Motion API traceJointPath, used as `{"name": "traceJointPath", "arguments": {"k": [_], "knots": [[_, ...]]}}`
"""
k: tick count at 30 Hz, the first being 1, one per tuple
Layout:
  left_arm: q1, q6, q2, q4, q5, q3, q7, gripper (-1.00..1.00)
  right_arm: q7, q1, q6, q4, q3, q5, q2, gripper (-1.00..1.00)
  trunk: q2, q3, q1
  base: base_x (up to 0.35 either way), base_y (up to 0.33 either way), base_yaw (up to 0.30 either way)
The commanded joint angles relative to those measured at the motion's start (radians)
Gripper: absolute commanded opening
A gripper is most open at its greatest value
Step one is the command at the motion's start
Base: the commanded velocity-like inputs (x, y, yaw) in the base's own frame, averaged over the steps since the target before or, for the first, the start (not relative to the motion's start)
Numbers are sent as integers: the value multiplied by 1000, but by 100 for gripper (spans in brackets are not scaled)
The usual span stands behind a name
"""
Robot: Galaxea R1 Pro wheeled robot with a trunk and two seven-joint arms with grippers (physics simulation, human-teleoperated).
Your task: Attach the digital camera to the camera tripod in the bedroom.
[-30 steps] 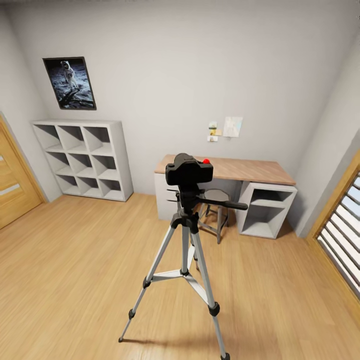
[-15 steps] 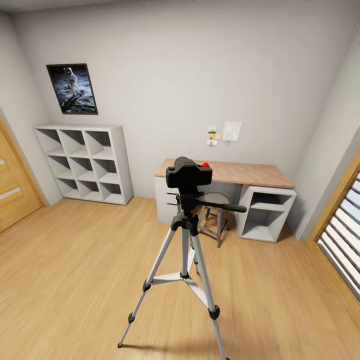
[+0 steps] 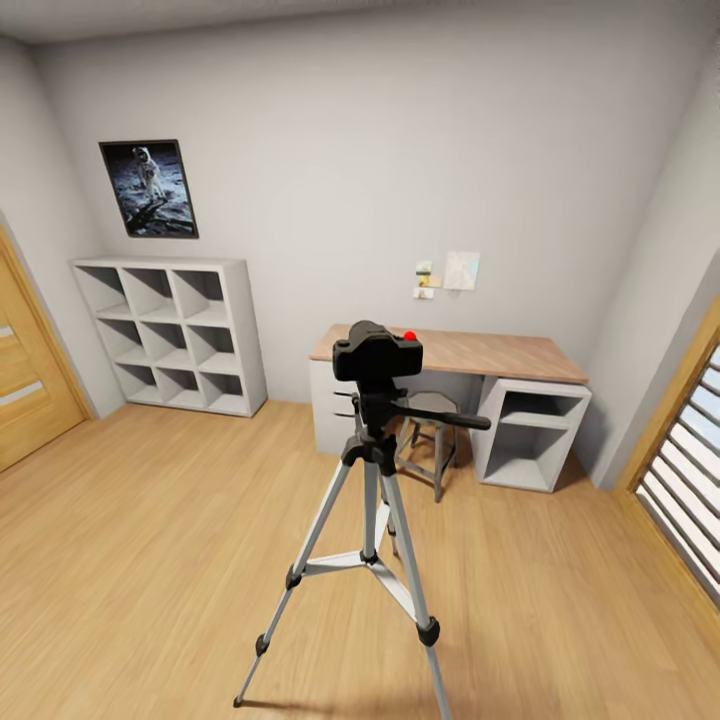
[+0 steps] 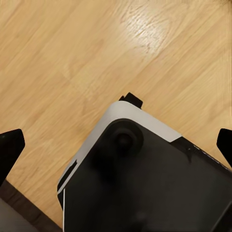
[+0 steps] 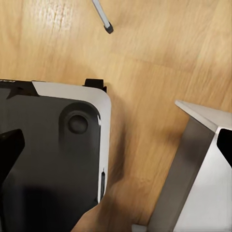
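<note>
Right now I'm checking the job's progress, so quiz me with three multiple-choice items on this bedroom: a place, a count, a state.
1. Where is the camera?
A. on the desk
B. on top of the tripod
C. on the floor

2. How many shelf columns does the white cube shelf have?
A. three
B. two
C. five

3. How do the left pincer's fingers stand?
A. closed on the camera
B. spread apart, holding nothing
C. closed on a tripod leg

Answers: B, the camera tops the tripod; A, the shelf shows three columns; B, the left pincer has its tips wide apart.
</note>
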Motion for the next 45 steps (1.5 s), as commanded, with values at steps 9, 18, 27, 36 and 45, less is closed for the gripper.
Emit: {"name": "traceJointPath", "arguments": {"k": [9, 18, 27, 36, 45], "knots": [[-1, -1, 0, -1, 7, -9, 4, 100, 5, -2, 0, 3, 8, -11, 1, 100, -2, 13, 1, 0, 0, 0], [0, -1, 0, -1, 7, -8, 4, 100, 3, -2, 1, 3, 8, -11, 2, 100, -2, 27, 1, 0, 0, 0], [-1, -1, 0, -1, 7, -8, 4, 100, -3, -2, 1, 3, 8, -9, 3, 100, -2, 42, 1, 0, 0, 0], [0, -1, 0, -1, 7, -8, 4, 100, -5, -2, 2, 3, 10, -9, 3, 100, -2, 56, 1, 0, 0, 0], [0, -1, 0, -1, 7, -8, 4, 100, -5, -2, 6, 3, 10, -9, 3, 100, -2, 71, 1, 0, 0, 0]]}}
